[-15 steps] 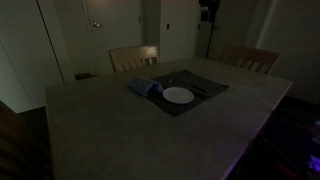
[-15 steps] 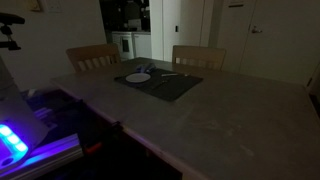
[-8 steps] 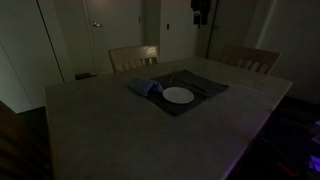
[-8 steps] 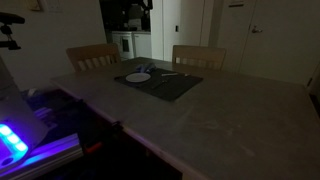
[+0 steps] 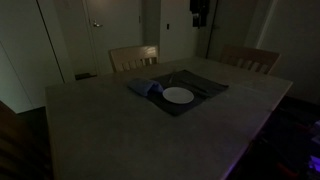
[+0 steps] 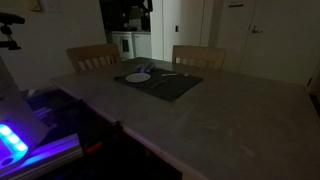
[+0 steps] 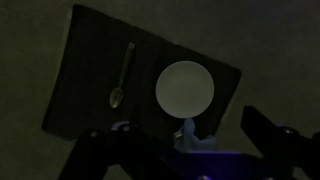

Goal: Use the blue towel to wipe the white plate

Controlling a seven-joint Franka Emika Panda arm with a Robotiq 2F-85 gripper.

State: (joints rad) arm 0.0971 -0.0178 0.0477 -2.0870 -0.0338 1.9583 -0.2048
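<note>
The blue towel [image 5: 146, 88] is lying in a lumpy heap on the dark grey placemat [image 5: 176, 108], touching or just beside the white plate [image 5: 178, 95], at about 10 o'clock of it in an exterior view. In the wrist view the towel is showing as a pale bluish lump at 6 o'clock of the plate, close to the frame's lower edge. The plate is sitting flat toward one end of the placemat. It is looking bare, with nothing in it that the dim light lets me make out.

A spoon [image 7: 120, 80] is resting on the placemat at 9 o'clock of the plate in the wrist view, well apart from it. The placemat is lying on a large pale table [image 5: 120, 135], with two wooden chairs [image 5: 133, 58] standing at its far side.

The gripper [image 7: 170, 138] is hovering well above the placemat, looking straight down. Its jaws are spread as wide as they go and are gripping nothing.

By my reading the first step is in hand: reaching for the towel, which is not yet picked up. The next move is calling for a descent onto the towel's heap and a firm pinch on a fold. After that comes a short carry toward 12 o'clock in the wrist view, onto the plate, and rubbing strokes light enough not to push the plate off the placemat.
</note>
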